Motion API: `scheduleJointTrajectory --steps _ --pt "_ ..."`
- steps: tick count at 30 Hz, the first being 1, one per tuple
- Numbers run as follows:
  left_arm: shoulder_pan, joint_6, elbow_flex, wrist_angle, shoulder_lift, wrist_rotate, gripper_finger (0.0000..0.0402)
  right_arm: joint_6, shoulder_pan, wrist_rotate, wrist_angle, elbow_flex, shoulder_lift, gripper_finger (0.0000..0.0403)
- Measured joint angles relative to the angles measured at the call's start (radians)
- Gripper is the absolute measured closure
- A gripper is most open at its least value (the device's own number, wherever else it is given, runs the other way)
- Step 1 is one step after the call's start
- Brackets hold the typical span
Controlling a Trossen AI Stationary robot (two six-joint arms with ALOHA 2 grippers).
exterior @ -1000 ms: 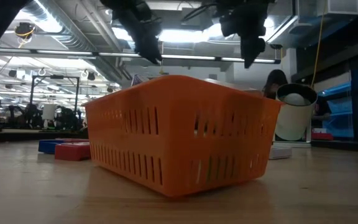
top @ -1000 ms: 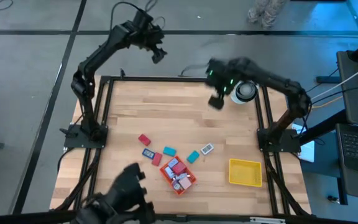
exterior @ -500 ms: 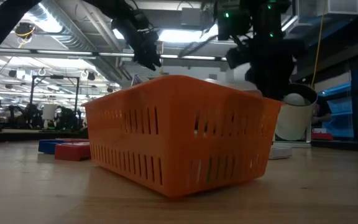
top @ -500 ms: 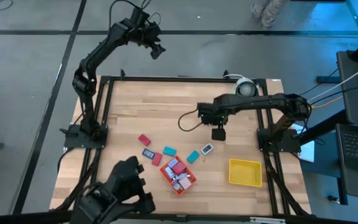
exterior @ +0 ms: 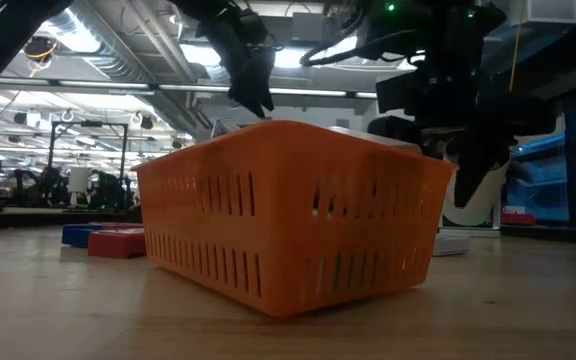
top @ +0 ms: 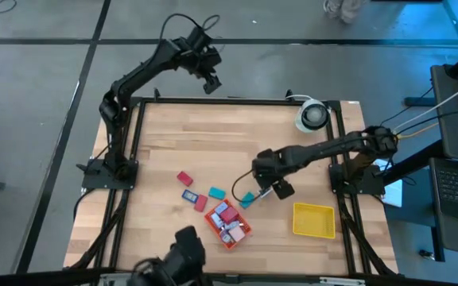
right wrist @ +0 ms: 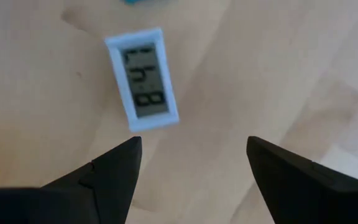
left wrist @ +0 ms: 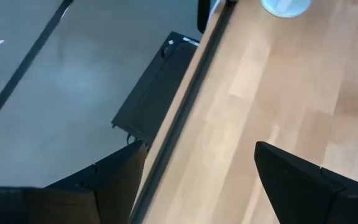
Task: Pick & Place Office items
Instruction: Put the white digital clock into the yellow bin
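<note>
1 small white display [right wrist: 143,78] reads "1 4 8" beneath right gripper [right wrist: 194,162].

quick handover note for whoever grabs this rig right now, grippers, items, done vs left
Right gripper: open, empty, low over the small white display item near the table's middle.
Left gripper: open, empty, raised past the table's far edge.
Done: several items in the orange basket.
Left: the white display item plus loose red, blue and teal pieces beside the basket. Yellow tray looks empty.
</note>
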Motion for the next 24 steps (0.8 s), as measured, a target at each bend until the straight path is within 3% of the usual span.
scheduleJointTrajectory --steps 10,24 --pt "-0.067 -0.039 0.0 -0.012 0.0 -0.155 0.0103 0.008 0.144 0.0 0.08 -0.014 0.0 0.0105" --pt "-0.017 -0.032 0.0 -0.023 0.0 -0.157 0.0103 0.057 0.116 -0.016 0.202 -0.107 0.088 0.0105"
